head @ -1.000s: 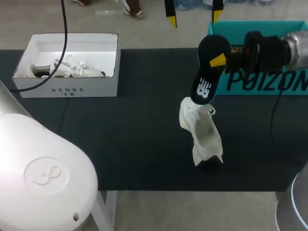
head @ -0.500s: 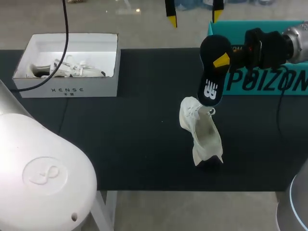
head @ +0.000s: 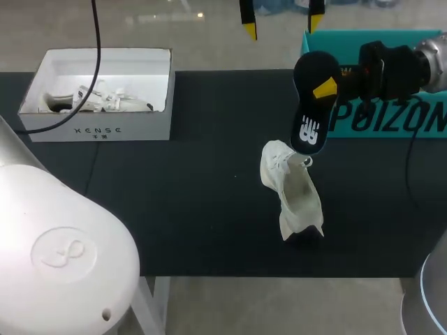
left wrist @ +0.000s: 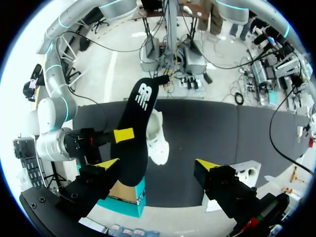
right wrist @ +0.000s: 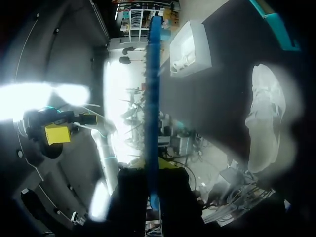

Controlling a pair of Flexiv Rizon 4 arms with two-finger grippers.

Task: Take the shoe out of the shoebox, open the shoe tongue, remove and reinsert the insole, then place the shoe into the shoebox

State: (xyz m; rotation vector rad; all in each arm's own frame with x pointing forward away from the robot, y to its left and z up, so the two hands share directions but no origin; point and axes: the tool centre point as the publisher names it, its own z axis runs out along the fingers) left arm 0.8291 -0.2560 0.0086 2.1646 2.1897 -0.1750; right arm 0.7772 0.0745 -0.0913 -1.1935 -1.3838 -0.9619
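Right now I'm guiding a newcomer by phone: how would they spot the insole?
Find the teal shoebox, far right on the table. At its left end, the jaws of the right arm hold the insole near the white shoe. It alone is dark, flat, with a white logo.

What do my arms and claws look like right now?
Both arms are glossy white-silver; the left arm bears a round embossed emblem, the right arm a black wrist. The left claw and right claw have black fingers, yellow tips.

Robotics lab, white left arm (head: 63,237) and right arm (head: 429,63) over a black-matted table (head: 174,209) (a cable (head: 94,49) dangling)
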